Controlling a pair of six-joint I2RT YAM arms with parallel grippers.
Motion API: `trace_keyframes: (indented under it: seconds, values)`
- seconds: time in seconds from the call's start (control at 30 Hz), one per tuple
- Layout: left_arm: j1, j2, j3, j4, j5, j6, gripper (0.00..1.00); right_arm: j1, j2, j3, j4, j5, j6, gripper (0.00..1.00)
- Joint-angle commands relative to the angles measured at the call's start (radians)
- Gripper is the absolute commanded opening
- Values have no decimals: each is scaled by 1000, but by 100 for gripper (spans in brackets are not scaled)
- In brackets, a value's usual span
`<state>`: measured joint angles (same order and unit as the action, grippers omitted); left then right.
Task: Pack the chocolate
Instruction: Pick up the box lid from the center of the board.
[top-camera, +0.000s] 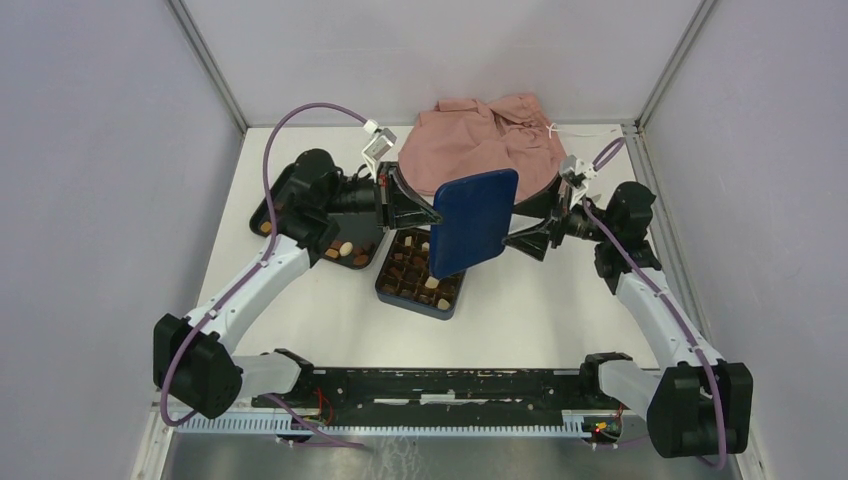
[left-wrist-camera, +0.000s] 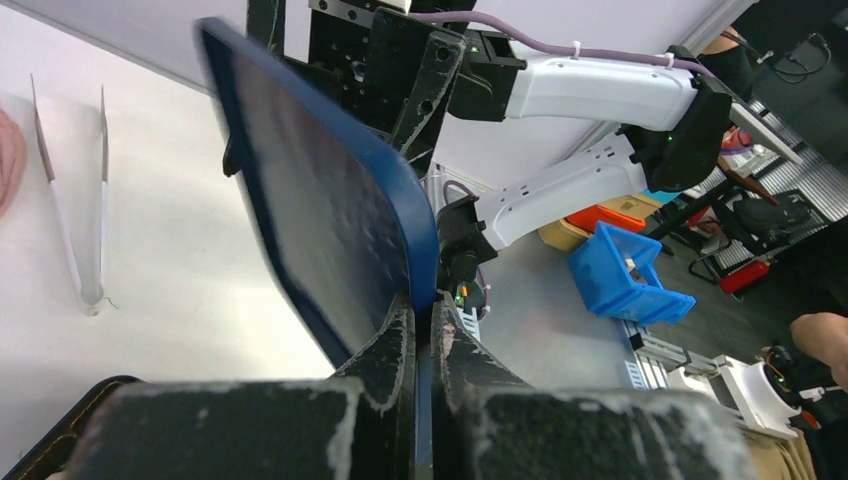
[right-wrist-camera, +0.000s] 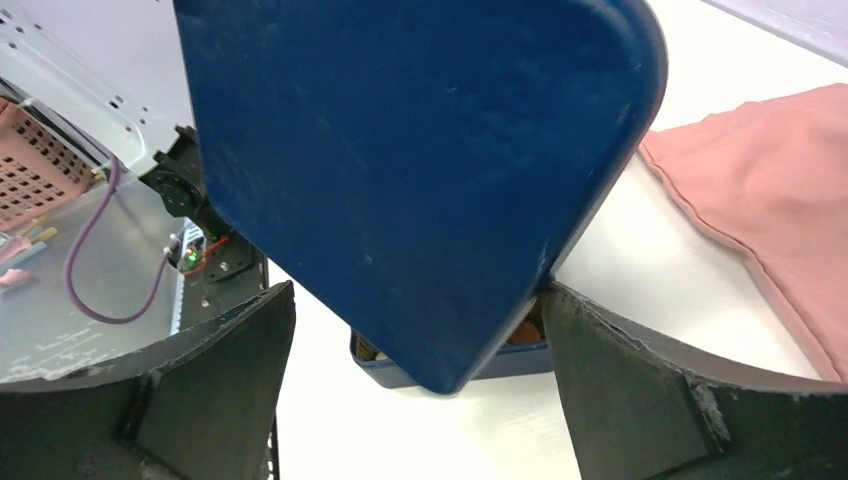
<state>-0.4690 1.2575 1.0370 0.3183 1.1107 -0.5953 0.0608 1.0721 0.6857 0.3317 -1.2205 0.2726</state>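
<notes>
A dark blue lid (top-camera: 474, 222) hangs tilted over the dark blue gridded box (top-camera: 440, 308). My left gripper (top-camera: 436, 215) is shut on the lid's left edge; in the left wrist view its fingertips (left-wrist-camera: 422, 305) pinch the lid (left-wrist-camera: 320, 220). The box holds chocolate (top-camera: 431, 283), brown and cream pieces, partly hidden by the lid. More chocolate (top-camera: 345, 248) lies on the black tray (top-camera: 290, 190). My right gripper (top-camera: 520, 240) stands open at the lid's right side. In the right wrist view its jaws (right-wrist-camera: 418, 290) straddle the lid's (right-wrist-camera: 400, 150) lower corner, with the box (right-wrist-camera: 510, 360) below.
A pink cloth (top-camera: 480, 135) lies bunched at the back of the table, just behind the lid. White tweezers (left-wrist-camera: 75, 220) rest on the table near it. Grey walls close in both sides, and the arm bases line the near edge.
</notes>
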Motion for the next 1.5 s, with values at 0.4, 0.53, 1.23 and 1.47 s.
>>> trace_keyframes:
  seconds: [0.4,0.53,1.23,1.47]
  values:
    - [-5,-51,83,74,88,-70,2,-6,-109,23,131,-8,183,95]
    - [-8,-42,82,163,96,-142,2,28,-88,-11,320,-22,348,89]
    - [-7,5,162,-149,-9,104,14,45,-138,14,197,-92,324,13]
    - [-5,-41,121,-245,-277,202,56,36,-138,-10,194,-99,354,0]
